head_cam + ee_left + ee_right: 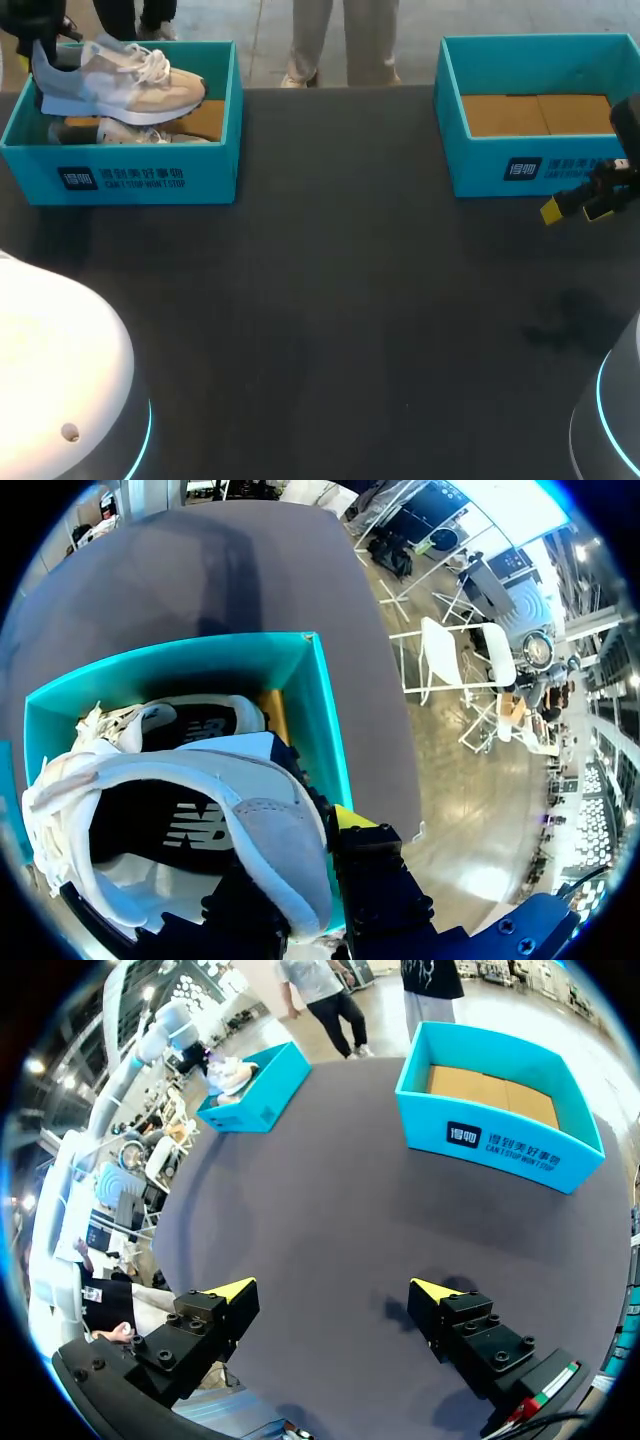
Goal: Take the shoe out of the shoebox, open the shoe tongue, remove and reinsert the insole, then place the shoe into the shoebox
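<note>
A grey and beige shoe (pixel 120 80) hangs tilted just above the left teal shoebox (pixel 120 175), toe toward the box's right wall. My left gripper (pixel 300 870) is shut on its heel collar, one yellow fingertip (pixel 350 817) showing outside the heel of the shoe (pixel 200 820). A second shoe (pixel 140 132) lies inside the box, seen under the held one as the second shoe (pixel 190 720). My right gripper (pixel 578 208) stands open and empty over the table in front of the right shoebox (pixel 540 165); its fingers (pixel 235 1290) are spread wide.
The right teal shoebox (pixel 500 1135) holds only its brown cardboard floor. The left shoebox (pixel 255 1095) sits at the far-left corner of the dark table (pixel 330 330). Both arm bases stand at the near corners.
</note>
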`<state>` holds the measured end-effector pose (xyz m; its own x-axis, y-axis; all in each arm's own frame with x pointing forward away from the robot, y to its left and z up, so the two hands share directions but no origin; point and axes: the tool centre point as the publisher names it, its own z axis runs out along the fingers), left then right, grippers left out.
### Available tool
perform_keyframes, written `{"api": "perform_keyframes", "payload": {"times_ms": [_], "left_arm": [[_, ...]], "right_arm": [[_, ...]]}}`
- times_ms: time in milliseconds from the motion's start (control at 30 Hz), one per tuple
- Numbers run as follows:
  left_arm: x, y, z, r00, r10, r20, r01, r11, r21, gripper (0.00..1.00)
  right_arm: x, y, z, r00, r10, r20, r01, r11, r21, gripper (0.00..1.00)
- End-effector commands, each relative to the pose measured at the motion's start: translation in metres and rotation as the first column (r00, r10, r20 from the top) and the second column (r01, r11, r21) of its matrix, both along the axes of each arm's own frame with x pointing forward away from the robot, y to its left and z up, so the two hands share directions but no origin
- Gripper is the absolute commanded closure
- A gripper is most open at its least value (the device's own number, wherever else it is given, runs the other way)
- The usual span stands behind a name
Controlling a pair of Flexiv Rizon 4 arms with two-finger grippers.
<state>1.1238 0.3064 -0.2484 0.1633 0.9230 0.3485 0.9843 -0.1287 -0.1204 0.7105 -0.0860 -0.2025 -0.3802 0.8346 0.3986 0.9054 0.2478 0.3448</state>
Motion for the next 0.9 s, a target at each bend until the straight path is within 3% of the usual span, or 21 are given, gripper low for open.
{"api": "perform_keyframes", "payload": {"times_ms": [33, 567, 900], "left_arm": [[-0.002, 0.002, 0.01, 1.0, -0.005, 0.007, 0.005, 1.0, -0.016, 1.0], [-0.006, 0.002, 0.049, 0.994, -0.018, 0.104, 0.024, 0.998, -0.058, 1.0], [0.014, -0.003, 0.05, 0.99, -0.012, 0.141, 0.02, 0.998, -0.06, 1.0]], "right_arm": [[0.0, 0.001, -0.001, 1.0, -0.001, -0.001, 0.001, 1.0, -0.001, 0.0], [0.0, 0.001, -0.001, 1.0, -0.001, -0.001, 0.001, 1.0, -0.001, 0.0], [0.0, 0.001, -0.001, 1.0, -0.001, -0.001, 0.001, 1.0, -0.001, 0.0]]}}
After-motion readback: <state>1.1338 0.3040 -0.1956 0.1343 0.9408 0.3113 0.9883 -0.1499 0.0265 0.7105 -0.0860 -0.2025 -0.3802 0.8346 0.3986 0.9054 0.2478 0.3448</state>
